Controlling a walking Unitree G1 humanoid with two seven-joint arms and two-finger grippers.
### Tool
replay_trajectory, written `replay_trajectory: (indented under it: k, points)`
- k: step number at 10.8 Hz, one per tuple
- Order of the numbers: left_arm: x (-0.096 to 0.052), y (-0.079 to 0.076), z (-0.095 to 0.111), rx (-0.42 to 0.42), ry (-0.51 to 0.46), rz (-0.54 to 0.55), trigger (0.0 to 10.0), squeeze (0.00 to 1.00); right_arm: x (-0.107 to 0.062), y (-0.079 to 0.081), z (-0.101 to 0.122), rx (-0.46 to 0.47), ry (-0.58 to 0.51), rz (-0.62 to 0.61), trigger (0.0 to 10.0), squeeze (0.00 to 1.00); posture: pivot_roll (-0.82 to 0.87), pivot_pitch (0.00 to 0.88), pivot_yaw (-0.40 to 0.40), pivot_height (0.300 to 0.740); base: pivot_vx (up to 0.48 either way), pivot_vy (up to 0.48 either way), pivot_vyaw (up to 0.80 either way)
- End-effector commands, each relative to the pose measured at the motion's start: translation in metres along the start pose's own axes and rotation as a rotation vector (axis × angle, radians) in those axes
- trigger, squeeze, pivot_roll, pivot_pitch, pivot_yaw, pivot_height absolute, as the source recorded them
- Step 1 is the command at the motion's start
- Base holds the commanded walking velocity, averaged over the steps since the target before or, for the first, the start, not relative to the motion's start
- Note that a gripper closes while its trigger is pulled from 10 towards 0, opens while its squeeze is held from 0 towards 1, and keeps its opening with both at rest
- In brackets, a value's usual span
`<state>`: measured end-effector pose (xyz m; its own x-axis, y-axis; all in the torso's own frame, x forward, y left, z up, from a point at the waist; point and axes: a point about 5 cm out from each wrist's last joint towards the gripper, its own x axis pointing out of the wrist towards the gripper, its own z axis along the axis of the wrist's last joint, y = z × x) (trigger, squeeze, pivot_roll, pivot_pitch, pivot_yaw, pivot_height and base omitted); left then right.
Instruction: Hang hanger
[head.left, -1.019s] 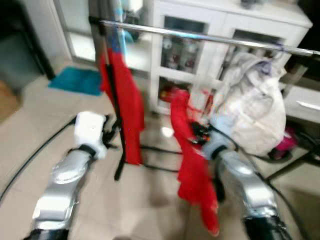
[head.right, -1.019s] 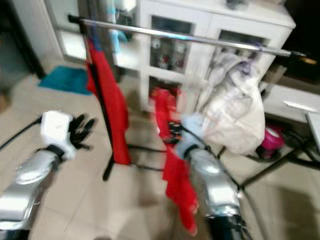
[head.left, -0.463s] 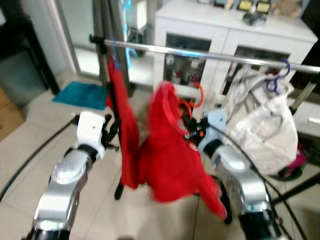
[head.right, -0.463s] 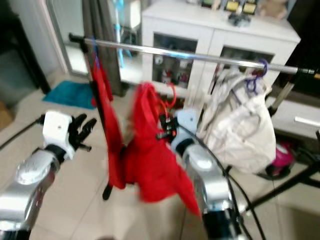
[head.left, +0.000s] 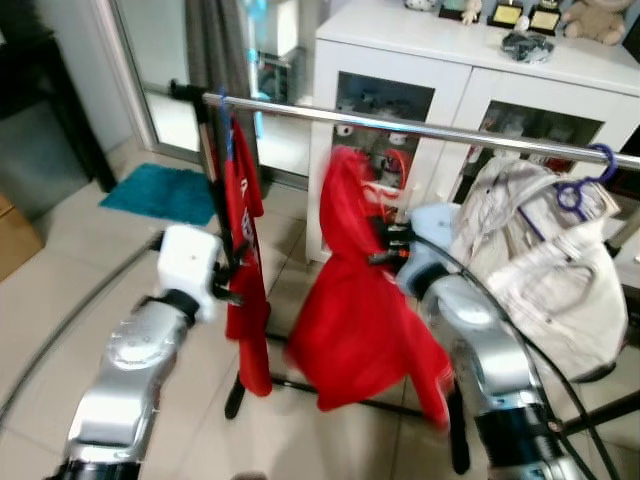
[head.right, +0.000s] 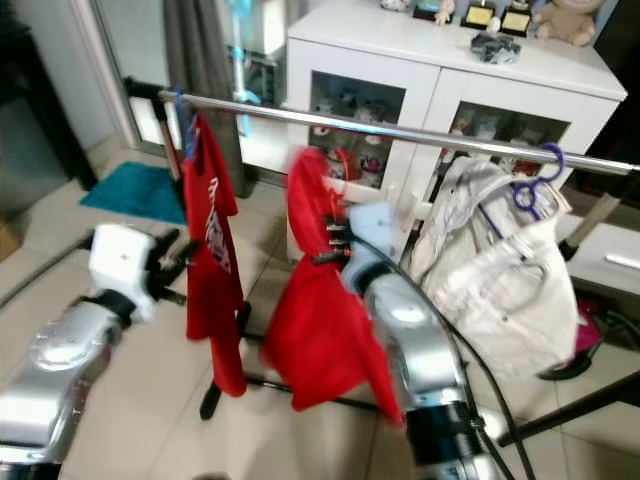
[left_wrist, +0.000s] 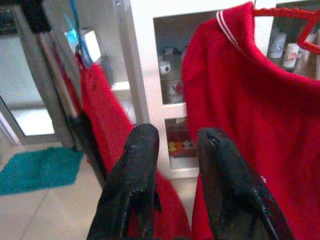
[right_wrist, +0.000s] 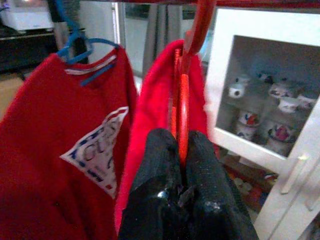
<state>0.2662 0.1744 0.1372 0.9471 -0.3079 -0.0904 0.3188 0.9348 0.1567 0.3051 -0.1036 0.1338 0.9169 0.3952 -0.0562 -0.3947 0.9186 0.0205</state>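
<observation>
Two arms raised forward, right claw (right_wrist: 182, 165) clamped on red hanger (right_wrist: 186, 100) with red garment (head.left: 365, 310), lifted nearer the rail (head.left: 420, 128) than before, left claw (left_wrist: 175, 145) slightly parted, empty.

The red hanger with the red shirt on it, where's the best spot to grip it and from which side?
Grip the red hanger on its thin neck just below the hook, coming level from the right side, as the right gripper does now. The neck stands upright and bare above the red shirt, and this probably leaves the hook free to go over the rail.

red hanger (right_wrist: 186, 100) hook top cut off
</observation>
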Motion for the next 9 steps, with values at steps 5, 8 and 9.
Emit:
replay_trajectory:
  k: [5,8,9]
  points:
    - [-0.003,-0.02,0.015,-0.021,-0.101,-0.179,10.0,0.0,0.009,-0.006,0.025,-0.031,-0.055,-0.038,10.0,0.0,0.07,0.0,-0.031,0.74,0.229,0.0,0.0]
    - [-0.004,-0.021,0.034,0.033,-0.162,-0.27,10.0,0.0,0.022,-0.014,0.028,-0.025,-0.023,-0.074,10.0,0.0,0.07,0.0,-0.026,0.74,0.0,0.0,0.0]
    - [-0.005,-0.02,0.036,0.033,-0.165,-0.282,10.0,0.0,0.031,-0.016,0.03,-0.005,0.002,-0.085,10.0,0.0,0.08,0.0,-0.025,0.74,0.0,0.0,0.0]
